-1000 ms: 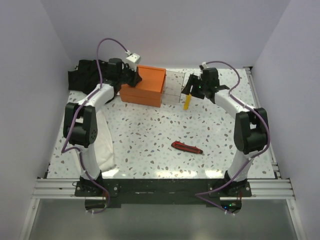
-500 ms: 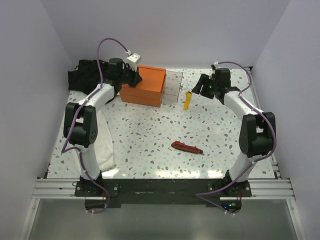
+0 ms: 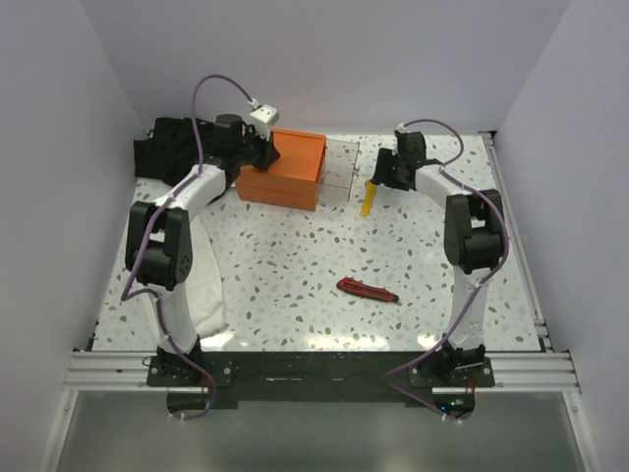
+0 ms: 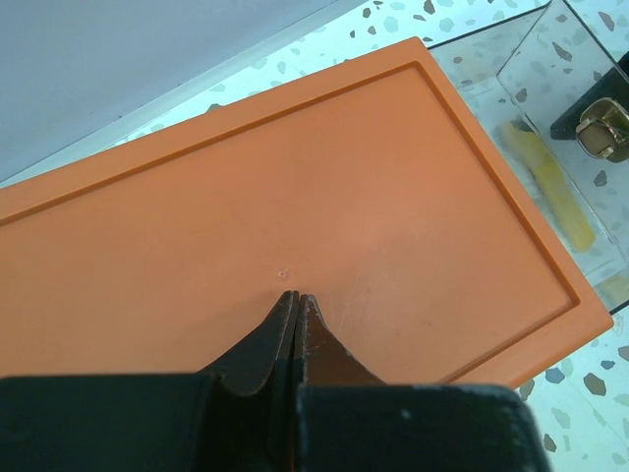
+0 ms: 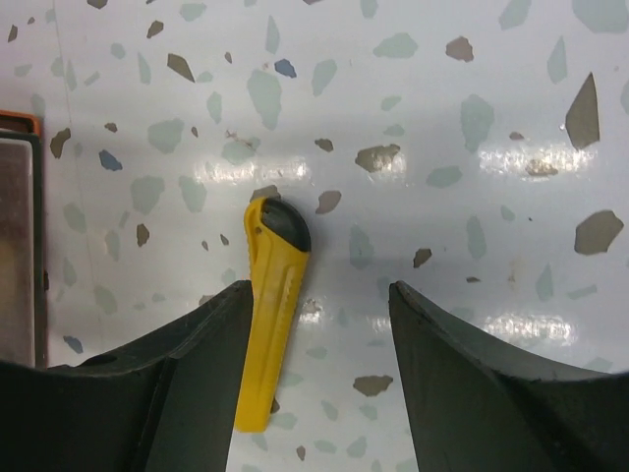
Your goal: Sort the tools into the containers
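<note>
So the right fingers (image 5: 197,374) are spread fairly wide with nothing gripped, hanging right over the yellow utility knife (image 5: 273,295), which lies flat on the bench (image 5: 472,118). The knife sits in the gap between them but off-centre, tight against one finger's inner edge, dark tip pointing away from the wrist. Can't tell if it's actually touching. The left fingers (image 4: 265,344) are pinched fully together on nothing, tips right at the lid of the orange box (image 4: 197,216), resting on it or just over it, hard to say. The clear tray (image 3: 339,169) sticks out of the box on the side toward the right fingers, so it's between the two pairs, near the yellow knife. The red-and-black utility knife (image 3: 368,289) lies on the bench well apart from both pairs, back toward the arm bases.
</note>
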### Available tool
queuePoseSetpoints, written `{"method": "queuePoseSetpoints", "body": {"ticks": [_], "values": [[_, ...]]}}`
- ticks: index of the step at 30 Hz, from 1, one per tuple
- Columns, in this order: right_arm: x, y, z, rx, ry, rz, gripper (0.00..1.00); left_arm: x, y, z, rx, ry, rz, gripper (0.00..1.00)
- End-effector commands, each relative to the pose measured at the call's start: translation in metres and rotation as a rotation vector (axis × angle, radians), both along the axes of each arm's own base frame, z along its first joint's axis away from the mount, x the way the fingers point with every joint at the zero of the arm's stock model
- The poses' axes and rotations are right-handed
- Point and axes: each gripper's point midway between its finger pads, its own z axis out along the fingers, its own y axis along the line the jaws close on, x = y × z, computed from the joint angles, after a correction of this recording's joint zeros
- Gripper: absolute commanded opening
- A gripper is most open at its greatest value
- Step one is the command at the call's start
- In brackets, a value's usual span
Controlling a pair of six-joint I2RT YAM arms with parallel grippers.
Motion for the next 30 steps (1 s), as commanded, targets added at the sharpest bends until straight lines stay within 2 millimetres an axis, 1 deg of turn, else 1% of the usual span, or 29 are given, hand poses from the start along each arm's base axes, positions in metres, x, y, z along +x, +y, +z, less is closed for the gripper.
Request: {"method": "queuePoseSetpoints", "body": {"ticks": [1, 2, 4, 5, 8, 9, 11, 12, 13, 14, 15, 18, 19, 20, 21, 24, 25, 26, 28, 29, 30], "values": [[0.019, 0.018, 0.019, -0.037, -0.079, 0.033, 0.62, -0.017, 0.004, -0.055, 0.076, 0.148, 0.008, 0.0], [0.016, 0.021, 0.015, -0.048, -0.064, 0.042, 0.62, -0.017, 0.004, -0.055, 0.077, 0.15, 0.009, 0.0], [0.015, 0.018, 0.009, -0.121, -0.055, 0.022, 0.63, -0.016, 0.005, -0.053, 0.08, 0.144, 0.013, 0.0], [0.012, 0.015, 0.002, -0.146, -0.034, 0.011, 0.64, -0.016, 0.005, -0.053, 0.079, 0.143, 0.015, 0.0], [0.005, 0.016, -0.009, -0.178, -0.006, 0.005, 0.63, -0.015, 0.006, -0.053, 0.083, 0.141, 0.017, 0.0], [-0.001, 0.013, -0.017, -0.189, 0.019, -0.007, 0.62, -0.014, 0.005, -0.052, 0.082, 0.14, 0.018, 0.0], [-0.007, 0.008, -0.024, -0.21, 0.044, -0.032, 0.61, -0.015, 0.006, -0.053, 0.083, 0.142, 0.019, 0.0], [-0.012, 0.006, -0.031, -0.226, 0.062, -0.03, 0.58, -0.015, 0.006, -0.053, 0.081, 0.145, 0.021, 0.0], [-0.014, 0.006, -0.034, -0.238, 0.067, -0.028, 0.55, -0.015, 0.006, -0.053, 0.083, 0.144, 0.02, 0.0], [-0.018, 0.001, -0.038, -0.258, 0.083, -0.035, 0.5, -0.016, 0.006, -0.053, 0.083, 0.144, 0.02, 0.0], [-0.021, 0.002, -0.043, -0.25, 0.099, -0.047, 0.41, -0.016, 0.006, -0.053, 0.082, 0.146, 0.021, 0.0], [-0.027, 0.001, -0.05, -0.252, 0.12, -0.053, 0.36, -0.018, 0.007, -0.054, 0.08, 0.148, 0.026, 0.0], [-0.029, 0.002, -0.052, -0.256, 0.128, -0.054, 0.33, -0.018, 0.007, -0.054, 0.079, 0.151, 0.028, 0.0], [-0.032, 0.001, -0.055, -0.258, 0.138, -0.054, 0.26, -0.019, 0.007, -0.055, 0.08, 0.153, 0.028, 0.0], [-0.034, 0.0, -0.056, -0.256, 0.144, -0.06, 0.12, -0.019, 0.007, -0.053, 0.077, 0.148, 0.029, 0.0], [-0.038, -0.004, -0.047, -0.244, 0.131, -0.057, 0.0, -0.021, 0.006, -0.05, 0.071, 0.144, 0.025, 0.0], [-0.037, -0.008, -0.039, -0.233, 0.117, -0.069, 0.0, -0.02, 0.005, -0.049, 0.07, 0.143, 0.024, 0.0], [-0.034, -0.007, -0.017, -0.201, 0.072, -0.072, 0.0, -0.021, 0.005, -0.048, 0.069, 0.141, 0.023, 0.0], [-0.028, -0.012, 0.012, -0.165, 0.015, -0.086, 0.0, -0.02, 0.004, -0.048, 0.067, 0.138, 0.022, 0.0], [-0.024, -0.012, 0.042, -0.148, -0.04, -0.095, 0.0, -0.02, 0.003, -0.046, 0.067, 0.134, 0.018, 0.0], [-0.021, -0.013, 0.061, -0.133, -0.079, -0.102, 0.0, -0.02, 0.002, -0.046, 0.063, 0.136, 0.016, 0.0]]}}
